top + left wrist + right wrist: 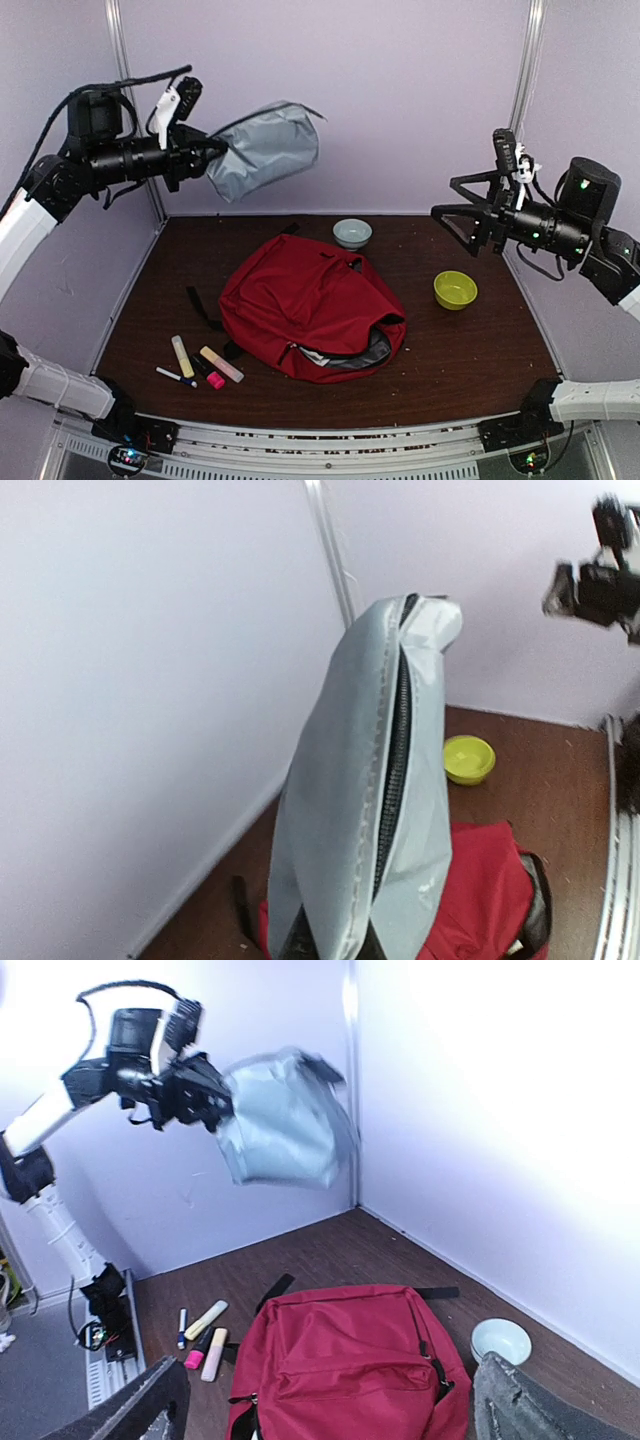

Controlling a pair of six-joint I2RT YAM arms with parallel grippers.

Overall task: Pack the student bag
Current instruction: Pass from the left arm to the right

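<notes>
I'm holding the pouch (265, 148) aloft in my clenched left pincer (214, 154), my right pincer (446, 198) is hanging wide open, and the bag (310, 300) is lying mid-desk (500, 340), likely soft and floppy, best gripped at its open mouth (352, 357).

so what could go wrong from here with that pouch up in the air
The left gripper pinches the grey pouch by one end, high above the table; it may slip and fall. The red backpack lies flat with its mouth only partly gaping, so the pouch could snag on the rim or shove the bag toward the highlighters.
</notes>
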